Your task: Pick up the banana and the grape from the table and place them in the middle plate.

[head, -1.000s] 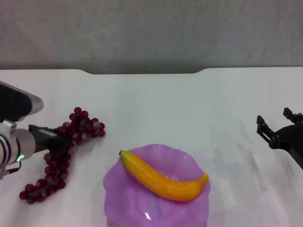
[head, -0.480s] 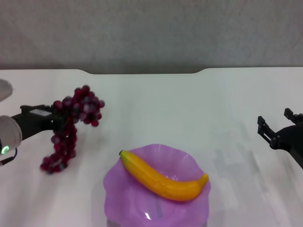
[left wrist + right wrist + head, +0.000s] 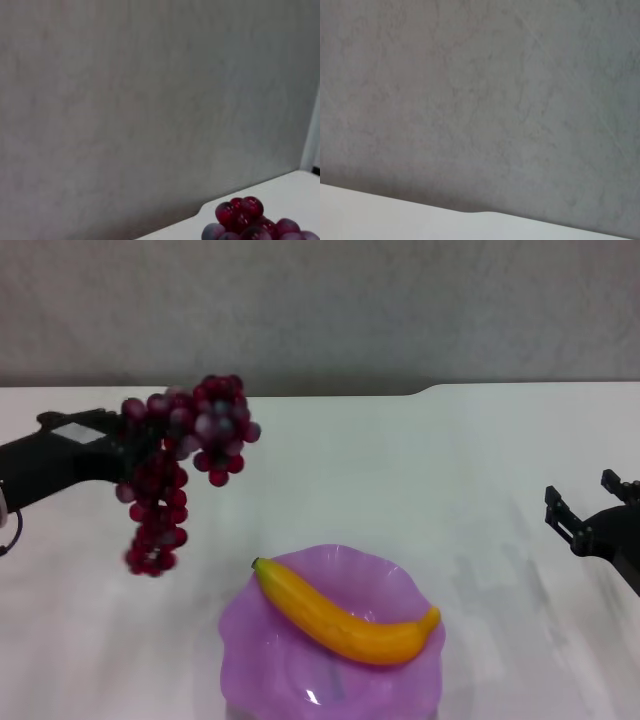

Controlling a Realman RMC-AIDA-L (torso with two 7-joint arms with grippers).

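Grey wall (image 3: 320, 305) backs a white counter (image 3: 400, 470) with a notched far edge. At the left side of the head view, the left claw (image 3: 118, 450) is clamped on the grape (image 3: 175, 465), holding the bunch up off the counter: a rounded clump sits at the claw's tip and a strand of dark red berries hangs down from it, its lowest berries clear of the surface. The left wrist view catches only the top of the grape (image 3: 250, 222), the wall and a corner of the counter (image 3: 295, 192).

To the right of the hanging strand and nearer the robot lies the middle plate (image 3: 250, 630), a purple dish with a wavy rim. The banana (image 3: 340, 615) lies inside it, slantwise, its dark stem tip at the rim on the left and its other end toward the right rim.

Well apart at the right edge, the right claw (image 3: 580, 510) hovers above the counter with its fingers spread and nothing between them.
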